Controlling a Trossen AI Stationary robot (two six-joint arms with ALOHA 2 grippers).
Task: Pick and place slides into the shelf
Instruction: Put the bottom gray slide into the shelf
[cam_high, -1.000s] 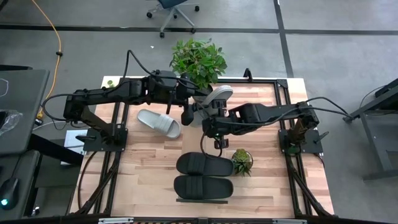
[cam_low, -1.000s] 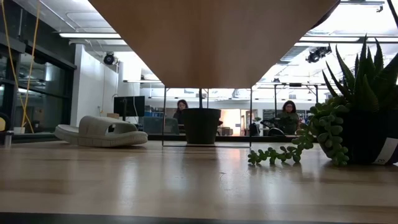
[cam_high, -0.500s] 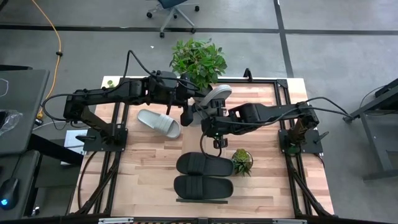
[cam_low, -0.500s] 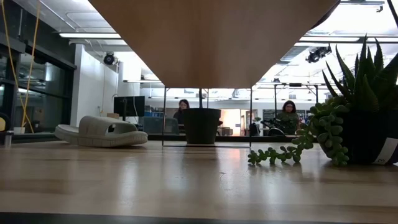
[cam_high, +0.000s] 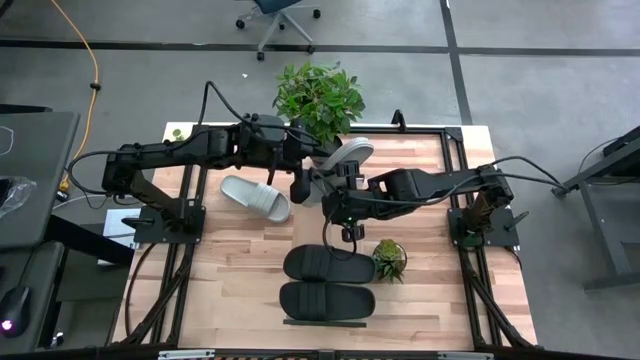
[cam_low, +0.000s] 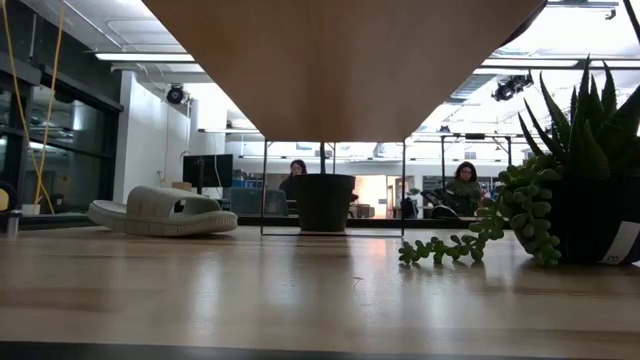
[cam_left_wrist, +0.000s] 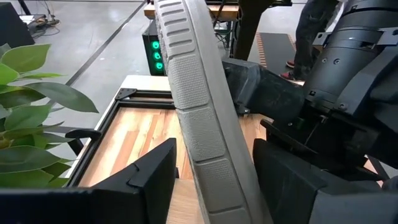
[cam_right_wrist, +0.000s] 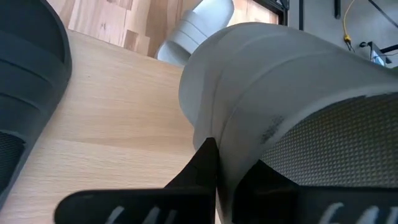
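A light grey slide (cam_high: 347, 156) hangs in the air over the table's far middle, with my right gripper (cam_high: 335, 187) shut on it. My left gripper (cam_high: 303, 187) stands open around it. In the left wrist view the slide's ribbed sole (cam_left_wrist: 202, 124) runs between the two fingers, a thin gap showing on one side. A second grey slide (cam_high: 255, 197) lies sole-down on the table to the left. Two black slides (cam_high: 328, 265) (cam_high: 327, 300) lie side by side on the shelf (cam_high: 325, 321) near the front, and the shelf's underside (cam_low: 340, 60) fills the top of the low view. My right gripper pinches a smooth grey edge of the slide (cam_right_wrist: 227, 146) next to its textured face (cam_right_wrist: 336, 137), and the gripper itself hides the exact spot. It comes from the table's right, slanting down. The slide is lifted clear and stands on edge.
A large leafy potted plant (cam_high: 318, 100) stands at the far edge just behind both grippers. A small succulent (cam_high: 390, 258) sits right of the black slides. People sit in the room beyond the table (cam_low: 465, 185).
The held grey slide has tipped a little, and more of its length shows from above on the side toward my left gripper. Both arms have stayed in place.
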